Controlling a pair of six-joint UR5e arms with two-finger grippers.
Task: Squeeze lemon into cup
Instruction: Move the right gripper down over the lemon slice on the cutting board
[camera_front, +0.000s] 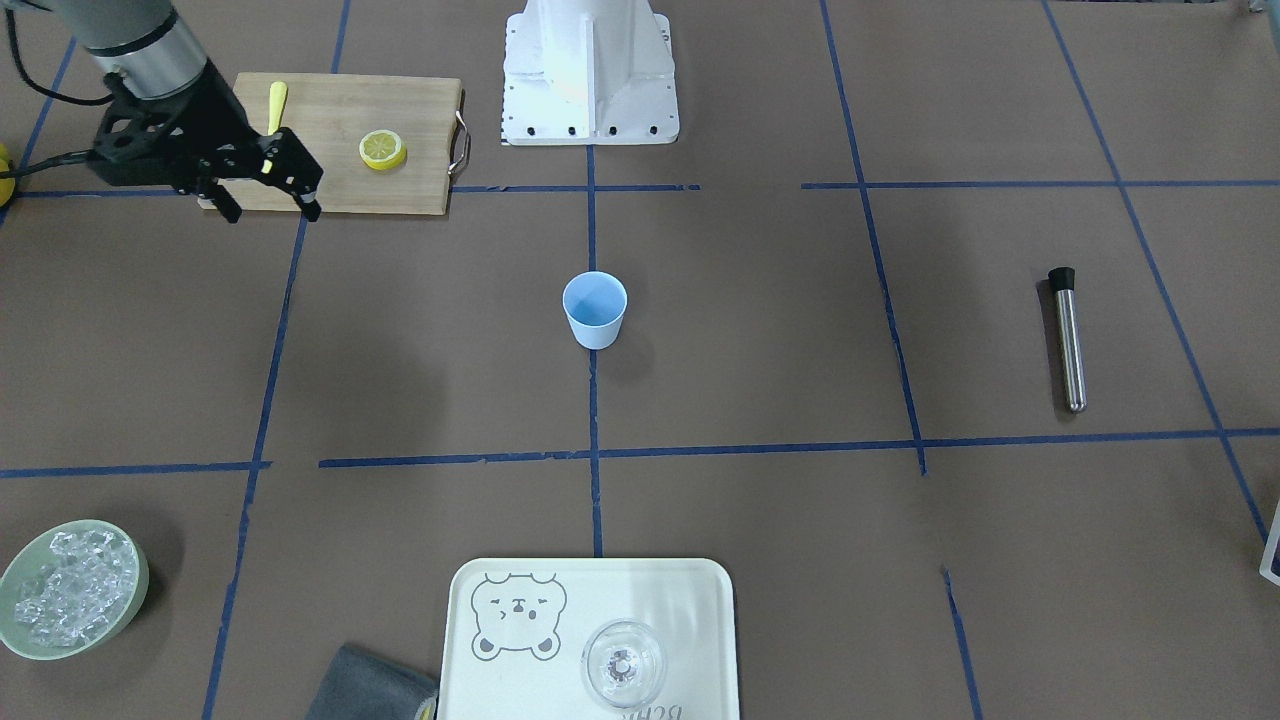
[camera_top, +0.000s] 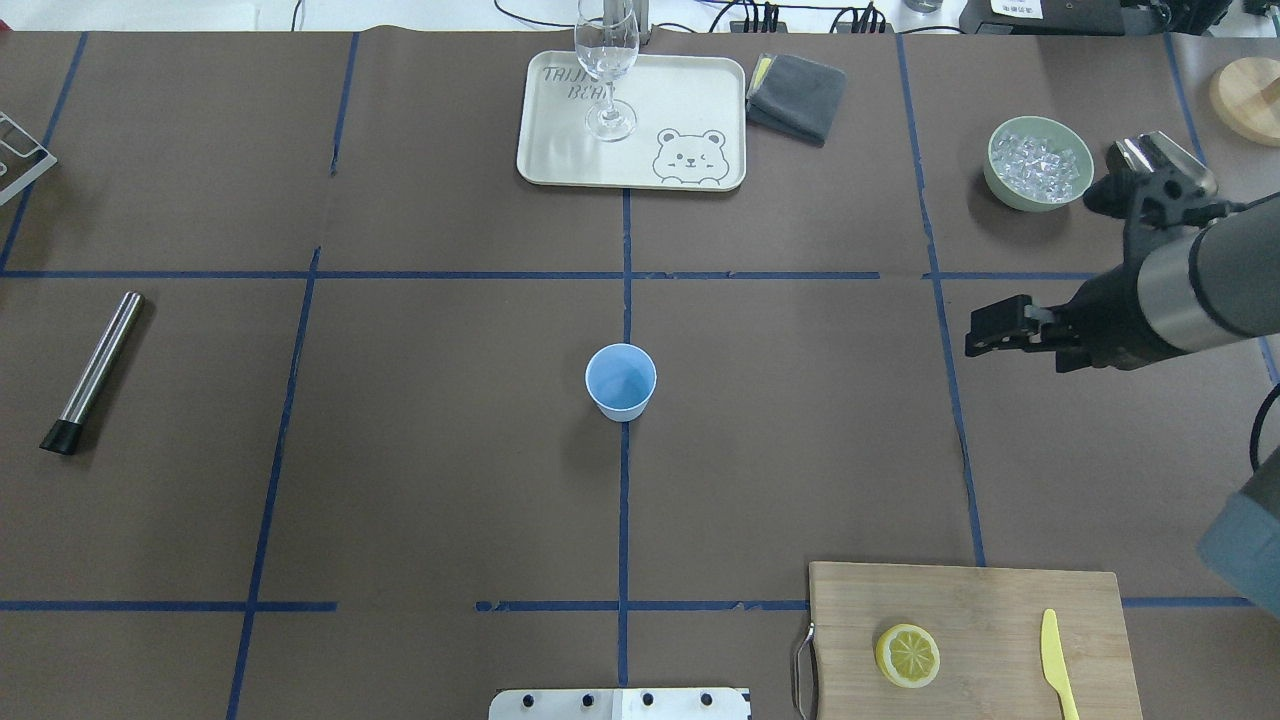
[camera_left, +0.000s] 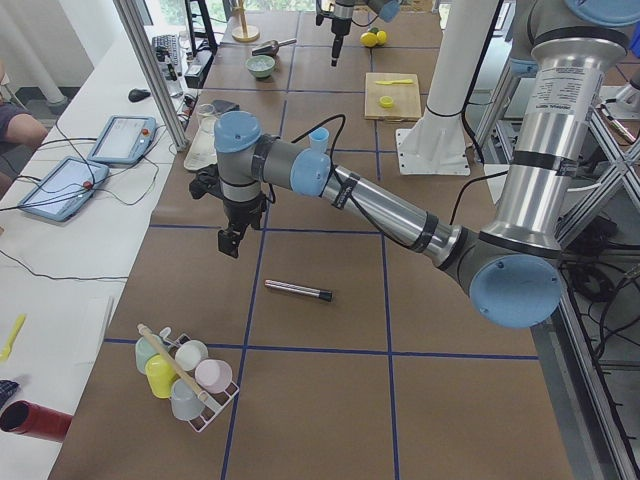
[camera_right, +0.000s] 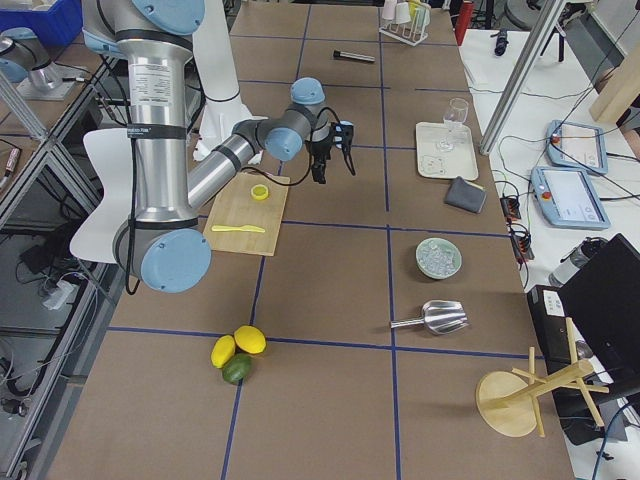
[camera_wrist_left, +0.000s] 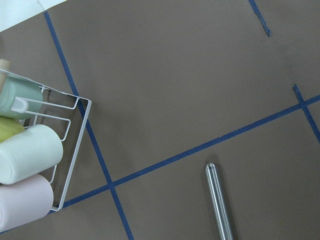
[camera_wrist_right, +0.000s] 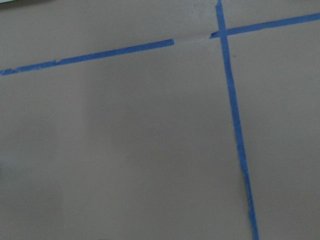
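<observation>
Far left of the cup (camera_top: 621, 380), past the steel rod (camera_top: 95, 370), find the left gripper (camera_left: 232, 238) hanging idle; its fingers are spread. Right of the cup, see the right gripper (camera_front: 272, 212) hovering empty, fingers spread. Looks like the reach for the lemon (camera_top: 908, 655), lying right of the cup, robot-side, on the cutting board (camera_top: 1000, 600). Next: descend squarely, clearing the yellow knife (camera_top: 1055, 660) beyond. Open room back to the cup.

Lemon (camera_top: 908, 655) on board (camera_top: 985, 605), cup (camera_top: 621, 381) well apart.
</observation>
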